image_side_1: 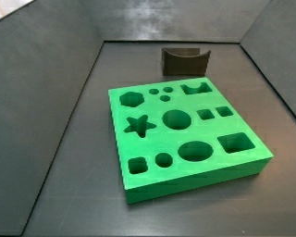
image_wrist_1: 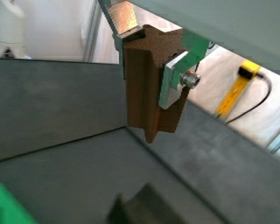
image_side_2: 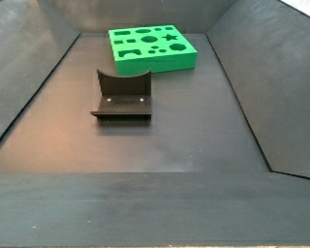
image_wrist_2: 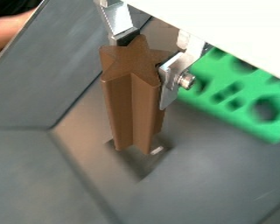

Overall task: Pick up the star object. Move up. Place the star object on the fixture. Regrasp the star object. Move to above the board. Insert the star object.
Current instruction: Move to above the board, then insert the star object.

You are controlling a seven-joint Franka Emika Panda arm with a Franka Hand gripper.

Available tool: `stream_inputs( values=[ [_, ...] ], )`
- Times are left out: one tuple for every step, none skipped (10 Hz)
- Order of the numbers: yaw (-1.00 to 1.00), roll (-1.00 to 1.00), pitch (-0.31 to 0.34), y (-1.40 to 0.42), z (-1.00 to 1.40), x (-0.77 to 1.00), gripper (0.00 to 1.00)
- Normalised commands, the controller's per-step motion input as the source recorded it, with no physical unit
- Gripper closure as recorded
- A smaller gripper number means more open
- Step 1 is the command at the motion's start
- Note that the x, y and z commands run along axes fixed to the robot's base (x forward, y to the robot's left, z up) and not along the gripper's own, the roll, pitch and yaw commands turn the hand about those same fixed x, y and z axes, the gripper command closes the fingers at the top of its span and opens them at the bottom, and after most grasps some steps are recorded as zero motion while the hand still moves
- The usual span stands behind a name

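Note:
My gripper [image_wrist_1: 150,59] is shut on the star object [image_wrist_1: 147,83], a long brown wooden star-shaped prism that hangs upright between the silver fingers [image_wrist_1: 175,77]. Both wrist views show this; the gripper [image_wrist_2: 143,59] holds the star object [image_wrist_2: 130,101] near its top end, high above the dark floor. The green board [image_wrist_2: 241,96] lies off to one side below, and a corner of the board [image_wrist_1: 4,206] also shows. The fixture [image_side_1: 184,61] stands behind the board [image_side_1: 188,187]. In a side view the fixture [image_side_2: 123,97] stands in front of the board [image_side_2: 151,62]. Neither side view shows the gripper or the star object.
Sloped dark grey walls [image_side_1: 64,102] ring the floor on all sides. The top of the fixture [image_wrist_1: 136,210] shows below the held piece. A yellow device [image_wrist_1: 238,92] lies outside the enclosure.

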Motion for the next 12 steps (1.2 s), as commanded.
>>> stream_inputs(
  values=[
    [-0.2, -1.0, -0.037, -1.0, 0.19, -0.6, 1.0],
    [-0.19, -1.0, -0.03, -1.0, 0.19, -0.6, 1.0],
    [-0.19, -1.0, -0.029, -1.0, 0.2, -0.64, 1.0],
    [-0.19, -1.0, -0.032, -1.0, 0.19, -0.65, 1.0],
    [-0.14, -0.83, -0.041, -0.51, 0.1, -0.4, 1.0],
    [-0.11, -0.69, -0.035, -0.33, 0.06, -0.28, 1.0],
    [-0.05, -0.44, -0.014, -0.14, 0.03, -0.14, 1.0],
    [-0.04, -0.33, -0.011, -0.1, 0.03, -0.1, 1.0],
    [0.0, 0.0, -0.014, 0.0, -0.02, 0.0, 1.0],
    [0.0, 0.0, -0.05, 0.0, 0.0, -0.17, 1.0],
    [-0.03, 0.02, -0.074, -0.15, -0.19, -0.16, 1.0],
    [-0.57, 0.0, -0.216, -0.37, -0.5, -0.05, 1.0]
  ],
)
